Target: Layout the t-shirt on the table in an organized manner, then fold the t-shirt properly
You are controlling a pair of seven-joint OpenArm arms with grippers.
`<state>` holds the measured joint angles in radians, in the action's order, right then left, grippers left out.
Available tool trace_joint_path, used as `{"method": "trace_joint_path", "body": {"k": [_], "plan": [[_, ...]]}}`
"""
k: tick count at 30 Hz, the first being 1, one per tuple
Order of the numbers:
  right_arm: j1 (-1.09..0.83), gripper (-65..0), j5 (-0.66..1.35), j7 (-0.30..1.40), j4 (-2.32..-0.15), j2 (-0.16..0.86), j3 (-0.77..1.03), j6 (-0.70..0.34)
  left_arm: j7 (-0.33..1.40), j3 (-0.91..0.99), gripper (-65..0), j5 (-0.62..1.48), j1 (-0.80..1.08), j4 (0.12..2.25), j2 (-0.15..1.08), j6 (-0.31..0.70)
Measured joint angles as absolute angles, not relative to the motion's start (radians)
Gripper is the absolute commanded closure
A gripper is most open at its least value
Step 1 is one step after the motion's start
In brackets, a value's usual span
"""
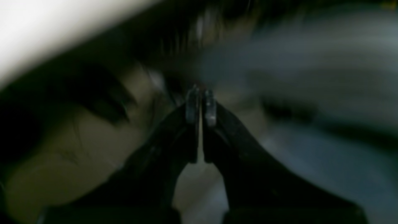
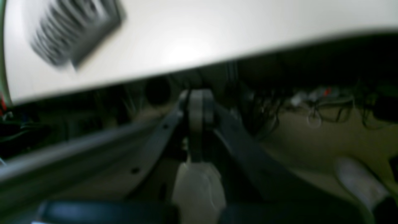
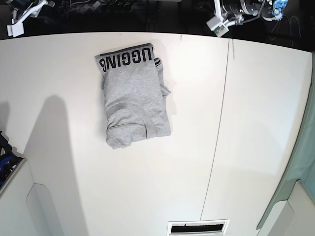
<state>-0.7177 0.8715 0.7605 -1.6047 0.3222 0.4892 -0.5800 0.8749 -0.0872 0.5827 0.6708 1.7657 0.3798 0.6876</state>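
Observation:
The t-shirt [image 3: 135, 93] lies folded into a compact grey rectangle on the white table [image 3: 74, 147], left of the middle and toward the far edge, with black lettering along its far edge. No gripper touches it, and both grippers show in the base view. In the blurred left wrist view, my left gripper [image 1: 201, 105] is shut with nothing between its fingers, near the table's edge [image 1: 46, 28]. My right gripper [image 2: 199, 105] is shut and empty too, beyond the table's far edge.
A thin dark seam [image 3: 219, 123] runs across the table right of the shirt. A slotted vent [image 3: 198, 227] sits at the near edge. The white parts at the far edge are my grippers.

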Motion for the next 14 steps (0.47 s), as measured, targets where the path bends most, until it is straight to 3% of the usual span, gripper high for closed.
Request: {"method": "trace_joint_path", "body": {"k": [8,14], "plan": [[-0.651,0.0,0.481,0.639,-1.511,0.319,0.201,-0.568,0.763,-0.120,-2.7,0.538,0.577,1.412,0.379,0.690],[-0.489,0.0,0.441,0.631,-1.301,0.318,0.045,-0.563,0.700,-0.257,-2.7,0.429,0.398,1.086,0.340,0.649]]}}
